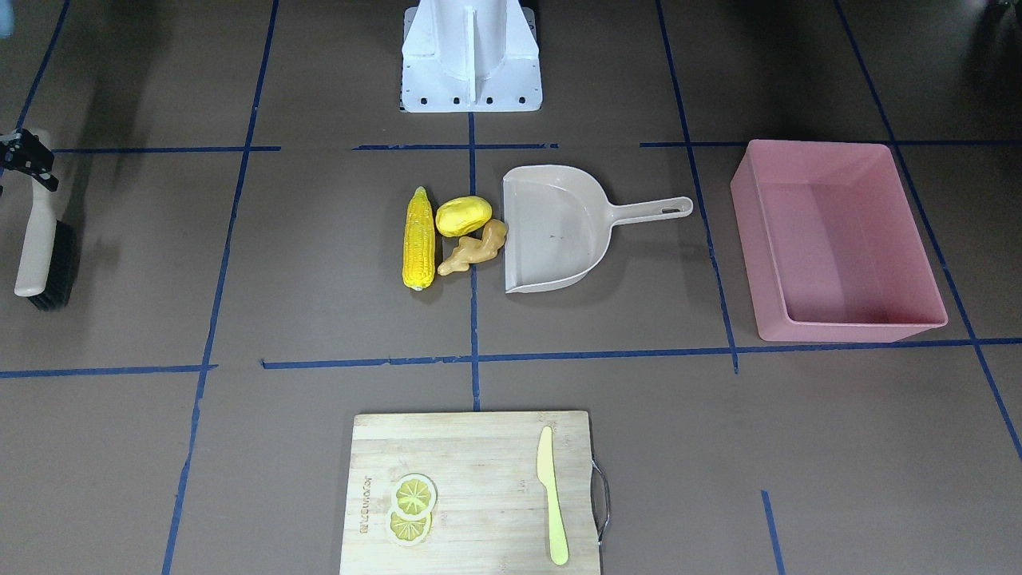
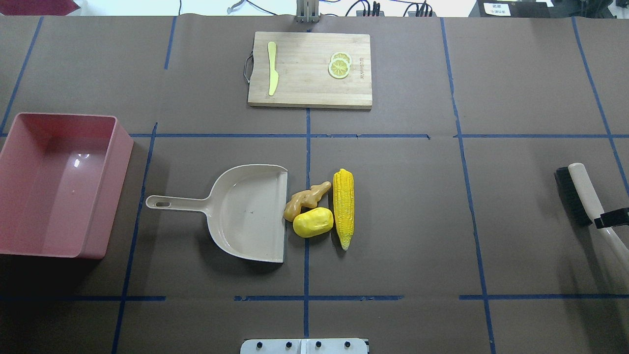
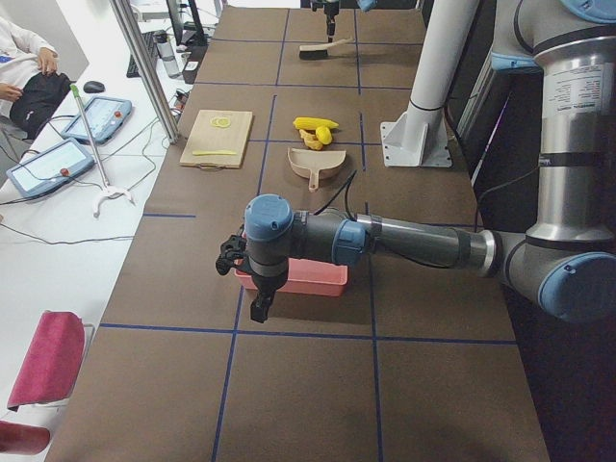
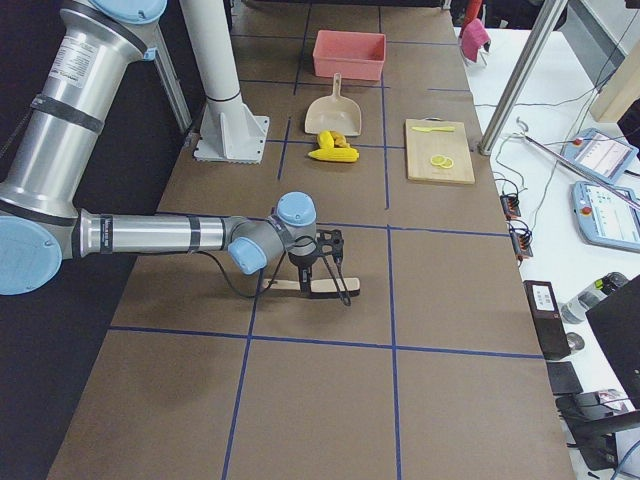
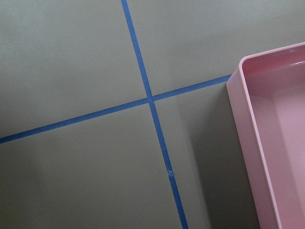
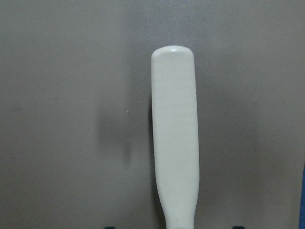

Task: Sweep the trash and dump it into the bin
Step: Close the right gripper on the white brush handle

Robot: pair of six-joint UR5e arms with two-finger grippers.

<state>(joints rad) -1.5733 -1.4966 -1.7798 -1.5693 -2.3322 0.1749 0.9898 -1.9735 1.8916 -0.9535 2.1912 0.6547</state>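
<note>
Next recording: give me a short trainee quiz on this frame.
1. True or false: the corn cob already lies in the pink bin.
2. What lies on the cutting board? A) knife and lemon slices B) spoon and apple C) fork and bread
3. Fill in: the hand at the brush handle is the robot's ___ one.
Key: 1 false; 2 A; 3 right.

Wide bare table is lying open between the corn cob [image 2: 343, 207] and the brush [image 2: 572, 196]. The cob, potato lump [image 2: 313, 222] and ginger root [image 2: 305, 200] are crowding the dustpan [image 2: 245, 211] mouth, the ginger touching its lip. A free strip is separating the dustpan's handle from the bin [image 2: 115, 196]. The cutting board [image 2: 304, 83] is sitting well apart.
</note>
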